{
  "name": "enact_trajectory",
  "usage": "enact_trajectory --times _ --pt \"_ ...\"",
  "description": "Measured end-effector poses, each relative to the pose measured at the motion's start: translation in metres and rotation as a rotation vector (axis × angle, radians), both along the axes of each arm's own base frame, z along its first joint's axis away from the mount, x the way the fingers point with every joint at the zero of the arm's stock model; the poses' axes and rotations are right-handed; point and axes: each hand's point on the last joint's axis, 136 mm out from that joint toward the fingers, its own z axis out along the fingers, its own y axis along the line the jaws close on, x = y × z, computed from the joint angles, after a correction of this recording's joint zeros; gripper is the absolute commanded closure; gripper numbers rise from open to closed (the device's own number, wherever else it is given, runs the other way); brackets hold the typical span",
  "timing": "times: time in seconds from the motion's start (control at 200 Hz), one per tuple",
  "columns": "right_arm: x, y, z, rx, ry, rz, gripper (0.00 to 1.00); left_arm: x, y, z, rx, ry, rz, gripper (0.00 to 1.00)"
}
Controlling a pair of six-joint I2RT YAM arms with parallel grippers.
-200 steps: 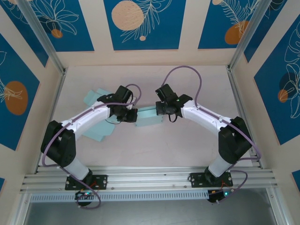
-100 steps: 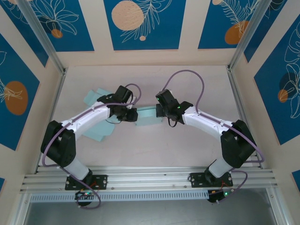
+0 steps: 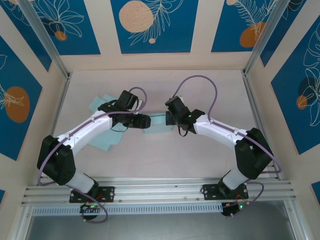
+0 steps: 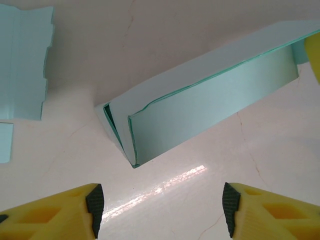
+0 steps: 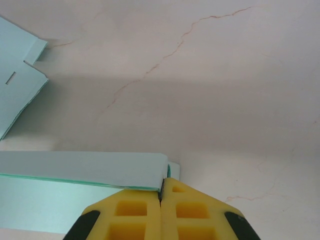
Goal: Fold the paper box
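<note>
Blue-and-beige flower-patterned walls (image 3: pixel 155 25) around pale veined tabletop (image 3: pixel 210 90), seen from above; pale teal folded paper box (image 3: pixel 158 128) lying mid-table, between left gripper (image 3: pixel 146 121) and right gripper (image 3: pixel 169 119); flat teal paper sheets (image 3: pixel 107 142) to the left, partly under the left arm.

From the left wrist: yellow fingers (image 4: pixel 50 215) spread well apart, holding nothing; box (image 4: pixel 210 100) just beyond them on the table, set slantwise, end wall raised at its left; flat sheet (image 4: pixel 22 60) at far left.

From the right wrist: yellow fingers (image 5: pixel 135 215) pressed together, tips meeting the box's (image 5: pixel 80 170) right corner; cannot tell whether paper is pinched between them.
</note>
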Motion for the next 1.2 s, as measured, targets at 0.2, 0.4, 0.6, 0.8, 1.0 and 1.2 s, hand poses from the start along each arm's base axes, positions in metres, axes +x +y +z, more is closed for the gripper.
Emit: enact_trajectory --times 0.2,0.4,0.6,0.8,1.0,1.2 --pt "0.000 0.000 0.000 -0.003 -0.004 -0.006 1.00 0.012 0.008 0.006 0.022 -0.058 0.045 0.26" --pt "-0.002 0.002 0.000 -0.007 -0.006 -0.001 1.00 0.039 0.007 0.022 0.000 -0.176 0.113 0.29" --pt "-0.002 0.002 0.000 -0.008 -0.007 -0.002 1.00 0.061 0.001 0.032 -0.058 -0.249 0.180 0.43" --pt "-0.001 0.006 -0.001 -0.008 -0.006 0.002 1.00 0.064 -0.002 0.006 -0.081 -0.208 0.225 0.59" --pt "0.000 0.009 -0.001 -0.008 -0.009 0.003 1.00 0.064 -0.004 0.001 -0.126 -0.202 0.258 0.72" --pt "0.002 0.010 -0.001 -0.007 -0.011 -0.002 1.00 0.064 -0.001 0.001 -0.164 -0.203 0.298 0.80"
